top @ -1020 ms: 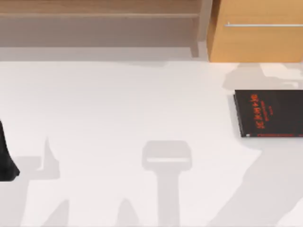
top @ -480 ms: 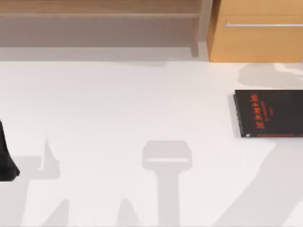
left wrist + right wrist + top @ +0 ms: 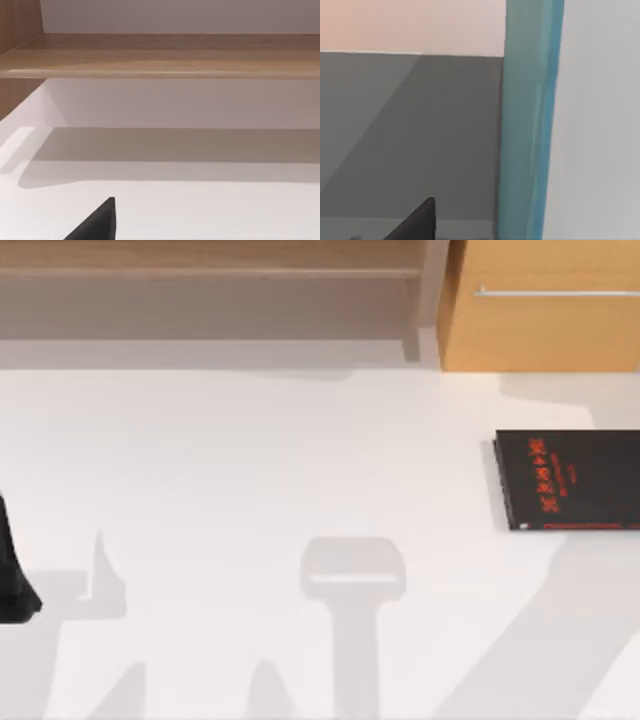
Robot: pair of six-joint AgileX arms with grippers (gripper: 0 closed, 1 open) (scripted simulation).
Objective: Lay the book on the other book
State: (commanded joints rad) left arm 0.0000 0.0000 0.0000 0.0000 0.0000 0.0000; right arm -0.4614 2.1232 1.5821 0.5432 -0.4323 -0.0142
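One teal book (image 3: 527, 125) is showing close against the right wrist camera, its teal cover running as a tall band with a pale surface beside it; a dark fingertip (image 3: 417, 222) of the right gripper is poking into that view near it. Whether the right gripper is gripping the book, or how far apart its fingers are standing, I cannot tell.

One other book (image 3: 570, 480), thin and black with red lettering and a red strip along its near edge, is lying flat on the white table (image 3: 250, 470) at the top view's right side, running off the right edge of the picture. Just behind it one wooden cabinet (image 3: 540, 325) with a metal handle is standing, and one long wooden shelf (image 3: 210, 290) is stretching along the far side to its left.

The left arm (image 3: 12, 575) is sitting at the table's left edge, well apart from the black book. One dark fingertip (image 3: 97, 225) of the left gripper is showing in its wrist view, facing the shelf; its opening I cannot tell.
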